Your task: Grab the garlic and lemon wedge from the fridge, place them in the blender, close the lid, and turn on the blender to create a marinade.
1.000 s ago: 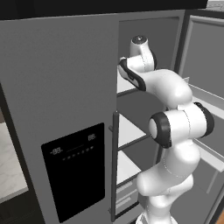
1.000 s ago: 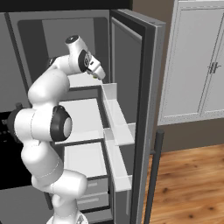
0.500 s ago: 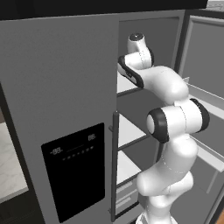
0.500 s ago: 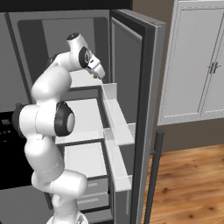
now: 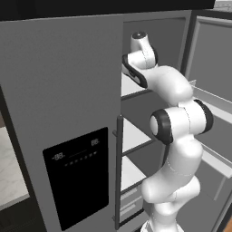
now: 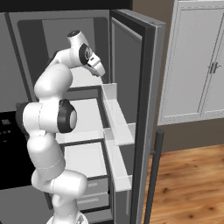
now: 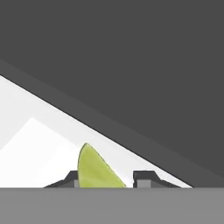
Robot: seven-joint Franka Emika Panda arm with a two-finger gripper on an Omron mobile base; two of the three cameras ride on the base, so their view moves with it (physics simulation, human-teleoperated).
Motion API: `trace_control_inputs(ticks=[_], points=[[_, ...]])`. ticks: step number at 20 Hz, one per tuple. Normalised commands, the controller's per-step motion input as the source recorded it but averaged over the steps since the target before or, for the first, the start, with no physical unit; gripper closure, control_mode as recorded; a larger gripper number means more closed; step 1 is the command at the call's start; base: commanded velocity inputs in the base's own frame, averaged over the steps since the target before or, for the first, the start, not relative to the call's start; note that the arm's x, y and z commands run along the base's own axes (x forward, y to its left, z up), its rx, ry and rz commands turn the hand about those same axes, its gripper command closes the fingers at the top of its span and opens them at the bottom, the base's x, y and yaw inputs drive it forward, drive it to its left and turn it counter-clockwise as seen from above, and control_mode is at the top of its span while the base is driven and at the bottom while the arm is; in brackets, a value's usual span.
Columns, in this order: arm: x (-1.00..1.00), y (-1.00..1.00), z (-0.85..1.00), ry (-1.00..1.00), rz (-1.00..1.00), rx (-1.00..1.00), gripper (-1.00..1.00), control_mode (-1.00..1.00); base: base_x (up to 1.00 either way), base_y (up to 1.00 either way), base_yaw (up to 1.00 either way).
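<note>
Though its lower part is cut off, lemon wedge (image 7: 97, 170) sits between gripper (image 7: 107, 178) fingertips; grip unclear.

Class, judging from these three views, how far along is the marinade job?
Done: the fridge stands open. In hand: the gripper is at a white shelf, its fingertips either side of the lemon wedge; a firm grip isn't clear. Left: garlic, loading the blender, lid, switching on.

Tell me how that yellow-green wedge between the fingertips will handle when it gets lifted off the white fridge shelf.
The lemon wedge looks small, so probably light. Its curved, tapering side may let it slip or rotate between the gripper fingertips. It sits nearer one fingertip, so closing could nudge it across the smooth white shelf.
</note>
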Motion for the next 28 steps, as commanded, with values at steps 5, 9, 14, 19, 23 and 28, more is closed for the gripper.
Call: trace_control_inputs(ticks=[5,9,14,19,23,28], points=[[-0.27,0.13,0.0,0.0,0.0,0.0,1.0,-1.0,0.0,0.0,0.0],[-0.6,0.29,0.0,0.0,0.0,0.0,1.0,-1.0,0.0,0.0,0.0],[-0.89,0.23,0.0,-0.04,0.01,0.0,1.0,-1.0,0.0,0.0,0.0],[-1.0,0.0,0.0,-0.1,0.03,0.03,1.0,-1.0,0.0,0.0,0.0],[-1.0,-0.15,0.0,-0.08,0.01,0.2,1.0,-1.0,0.0,0.0,0.0],[-1.0,-0.06,0.0,-0.02,0.0,0.2,1.0,-1.0,0.0,0.0,0.0]])
